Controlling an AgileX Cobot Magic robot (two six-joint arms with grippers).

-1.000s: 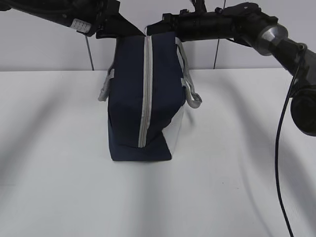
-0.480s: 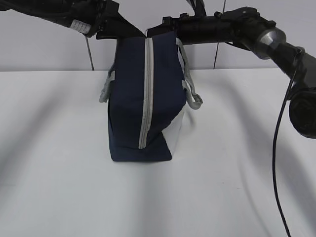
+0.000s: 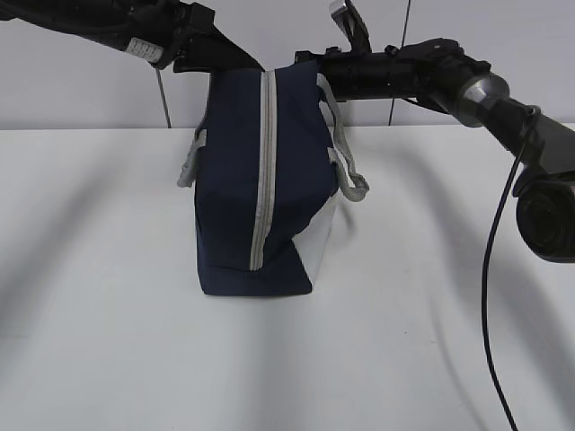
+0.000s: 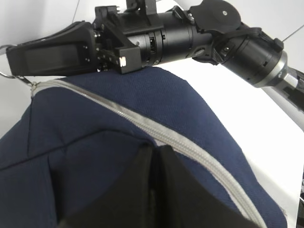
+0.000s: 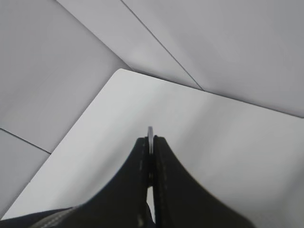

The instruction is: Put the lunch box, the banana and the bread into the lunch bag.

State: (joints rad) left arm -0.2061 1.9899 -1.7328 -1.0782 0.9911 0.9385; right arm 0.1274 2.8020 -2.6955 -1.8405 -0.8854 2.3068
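Bag: one lunch bag (image 3: 265, 180) stands upright mid-table (image 3: 108, 341), zipper (image 3: 263, 171) shut along its near face.
Left gripper (image 4: 154, 156): jaws pressed together, pinching the navy fabric at the bag's top, just beside the zipper.
Right gripper (image 5: 150, 142): clamped on a thin metal ring (image 5: 150, 133), seemingly the zipper pull, at the bag's far top.
Count: one bag, two arms; no lunch box, banana or bread visible.
Risk: the ring could slip from the pinch, or the bag tip if the left hold gives while the zipper is pulled.
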